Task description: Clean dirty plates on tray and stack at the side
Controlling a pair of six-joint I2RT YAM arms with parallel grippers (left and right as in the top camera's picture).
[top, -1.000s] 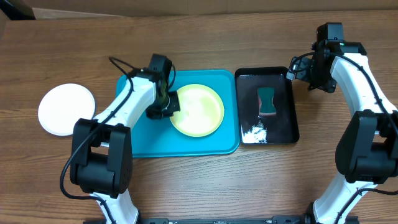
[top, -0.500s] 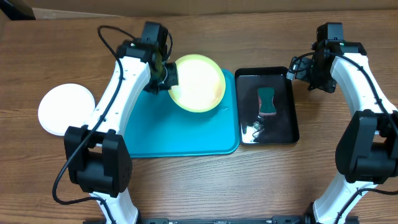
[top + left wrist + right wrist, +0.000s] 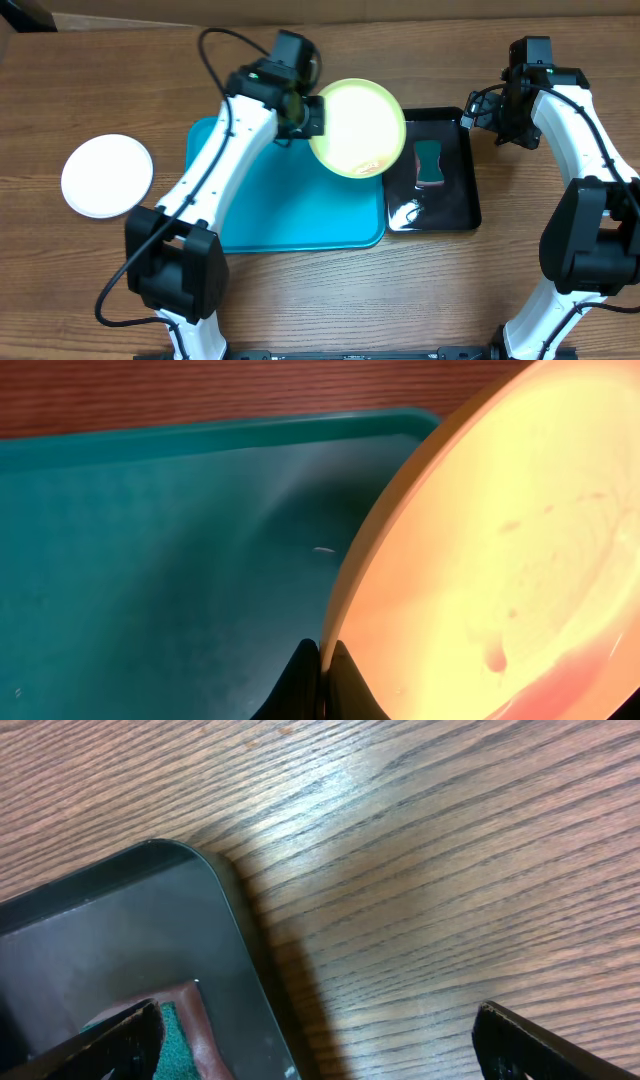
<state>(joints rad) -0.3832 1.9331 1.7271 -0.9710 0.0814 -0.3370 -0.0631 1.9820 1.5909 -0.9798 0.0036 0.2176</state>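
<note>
Yellow-green plate [image 3: 360, 125] clamped in left end effector [image 3: 314, 117].

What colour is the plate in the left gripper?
Yellow-green plate with a small reddish smear; clearest overhead.

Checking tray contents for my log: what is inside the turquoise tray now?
No plate shows on the bare floor of the turquoise tray. The yellow-green plate, pinched at its rim by the left gripper, hangs above the far right corner and hides that corner from overhead.
</note>
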